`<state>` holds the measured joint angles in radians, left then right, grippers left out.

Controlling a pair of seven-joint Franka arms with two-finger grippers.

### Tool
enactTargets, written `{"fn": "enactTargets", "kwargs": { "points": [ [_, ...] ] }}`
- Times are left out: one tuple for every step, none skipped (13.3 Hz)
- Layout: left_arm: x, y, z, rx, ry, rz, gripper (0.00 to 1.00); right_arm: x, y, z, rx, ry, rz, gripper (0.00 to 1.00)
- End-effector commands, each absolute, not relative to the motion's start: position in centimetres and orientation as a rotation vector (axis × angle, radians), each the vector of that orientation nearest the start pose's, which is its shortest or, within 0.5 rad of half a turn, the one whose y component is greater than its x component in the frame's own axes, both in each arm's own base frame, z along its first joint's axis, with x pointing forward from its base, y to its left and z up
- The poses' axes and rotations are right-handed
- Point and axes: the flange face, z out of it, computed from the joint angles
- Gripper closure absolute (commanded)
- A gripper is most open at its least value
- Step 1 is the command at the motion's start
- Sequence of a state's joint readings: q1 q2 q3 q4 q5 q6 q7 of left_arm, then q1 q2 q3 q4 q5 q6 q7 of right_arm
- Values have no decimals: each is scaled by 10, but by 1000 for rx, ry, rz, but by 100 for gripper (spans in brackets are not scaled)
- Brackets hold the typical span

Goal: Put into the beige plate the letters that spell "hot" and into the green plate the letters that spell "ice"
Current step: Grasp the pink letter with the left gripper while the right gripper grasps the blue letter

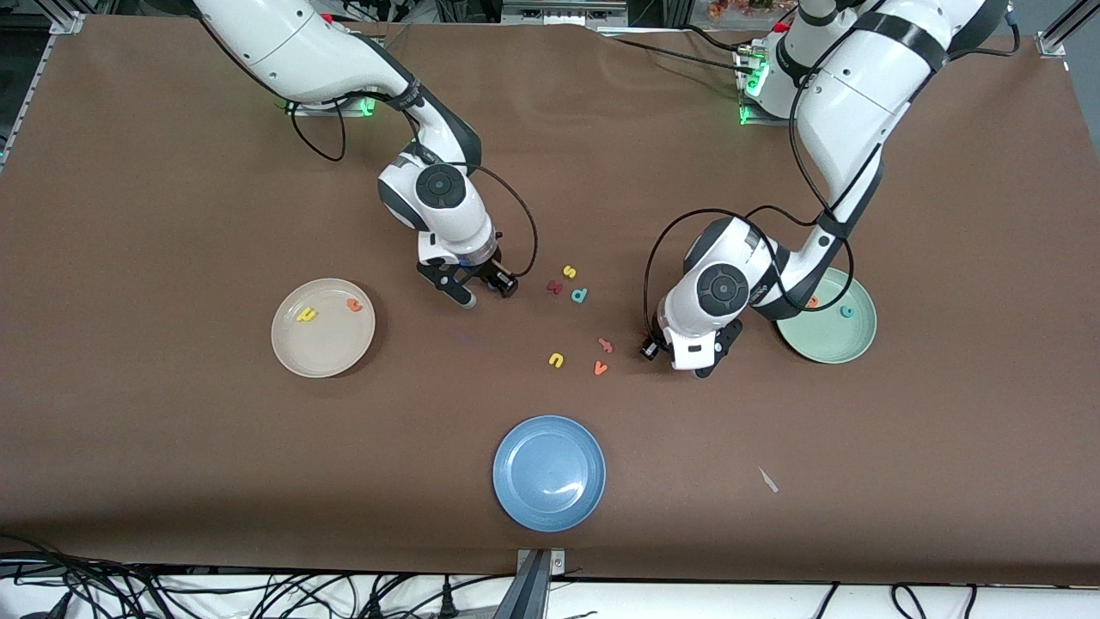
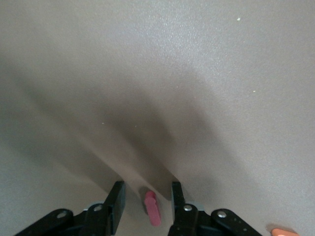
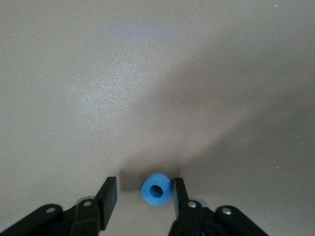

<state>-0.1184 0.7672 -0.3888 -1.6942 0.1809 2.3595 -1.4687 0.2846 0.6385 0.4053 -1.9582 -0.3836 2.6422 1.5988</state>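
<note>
The beige plate (image 1: 292, 348) holds the yellow h (image 1: 306, 315) and orange t (image 1: 353, 304). In the green plate (image 1: 838, 348) lie the orange e (image 1: 811, 302) and teal c (image 1: 846, 312). My left gripper (image 1: 700, 365) is low on the table between the loose letters and the green plate. In the left wrist view this left gripper (image 2: 147, 194) is open around the dark red i (image 2: 152, 207), with a gap on each side. My right gripper (image 1: 460, 291) is down beside the beige plate. It (image 3: 143, 189) is open around the blue o (image 3: 156, 190), which touches one finger.
Loose letters lie mid-table: a yellow s (image 1: 569, 272), a dark red letter (image 1: 554, 287), a teal p (image 1: 579, 296), a yellow u (image 1: 556, 360), a red-orange letter (image 1: 605, 346) and an orange v (image 1: 600, 368). A blue plate (image 1: 548, 507) sits nearer the front camera.
</note>
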Motion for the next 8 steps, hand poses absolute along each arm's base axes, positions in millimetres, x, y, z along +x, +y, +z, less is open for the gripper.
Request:
{"fn": "enactTargets", "kwargs": {
  "points": [
    [601, -307, 171, -2832, -1425, 208, 55, 482, 402, 175, -2838, 980, -60, 53],
    [600, -307, 170, -2822, -1439, 208, 55, 481, 401, 173, -2839, 979, -57, 53],
    [599, -309, 171, -2819, -1443, 204, 55, 481, 400, 172, -2839, 980, -60, 55],
    [597, -314, 171, -2818, -1444, 206, 55, 482, 399, 172, -2837, 982, -60, 61],
    [596, -316, 170, -2812, -1454, 210, 55, 482, 399, 172, -2838, 979, -60, 66],
    [596, -316, 170, -2809, -1458, 210, 55, 482, 399, 173, -2838, 977, -63, 70],
    [595, -317, 170, -2809, -1458, 210, 55, 484, 397, 177, -2837, 977, -71, 73],
    [594, -319, 170, -2813, -1453, 207, 55, 487, 393, 185, -2833, 980, -89, 73]
  ]
}}
